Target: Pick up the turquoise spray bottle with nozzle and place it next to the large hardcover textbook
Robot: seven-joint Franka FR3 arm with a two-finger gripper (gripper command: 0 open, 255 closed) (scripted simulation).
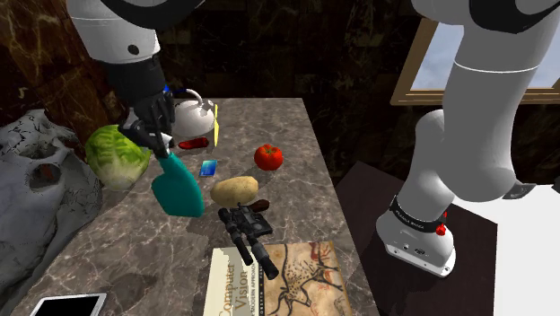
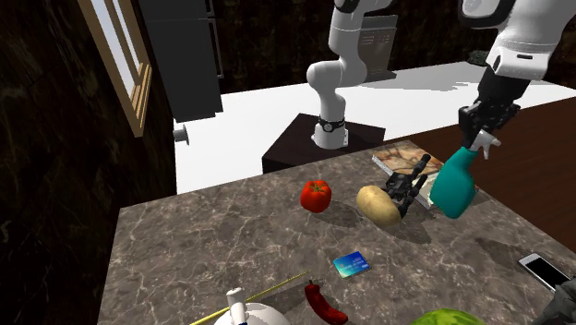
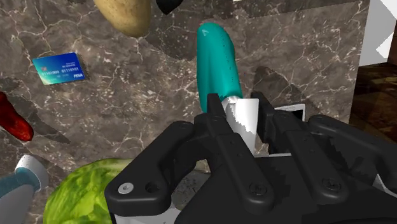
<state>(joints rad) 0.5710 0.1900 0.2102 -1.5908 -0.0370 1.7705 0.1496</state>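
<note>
The teal spray bottle (image 1: 178,188) hangs tilted from the gripper (image 1: 160,145). Its body slants down and away below the fingertips, clear of the marble counter (image 1: 135,260); in the wrist view its shadow falls apart from it.

In the shoulder view the textbook (image 1: 296,278) lies at the counter's near edge, close to the right edge, and a phone (image 1: 72,305) lies at the near left corner. Bare marble runs between them and up under the bottle. A black toy gun (image 1: 247,229) rests partly on the book's far end, with a potato (image 1: 235,189) just beyond it, near the bottle's base. Further in are a blue card (image 1: 209,168), a tomato (image 1: 268,157) towards the right edge and a lettuce (image 1: 117,154) at the left edge. A red chilli (image 1: 191,143) and a white teapot (image 1: 193,115) sit by the far edge.

The fingers (image 3: 216,118) are clamped on the bottle's white sprayer top (image 3: 245,118), one on each side.
</note>
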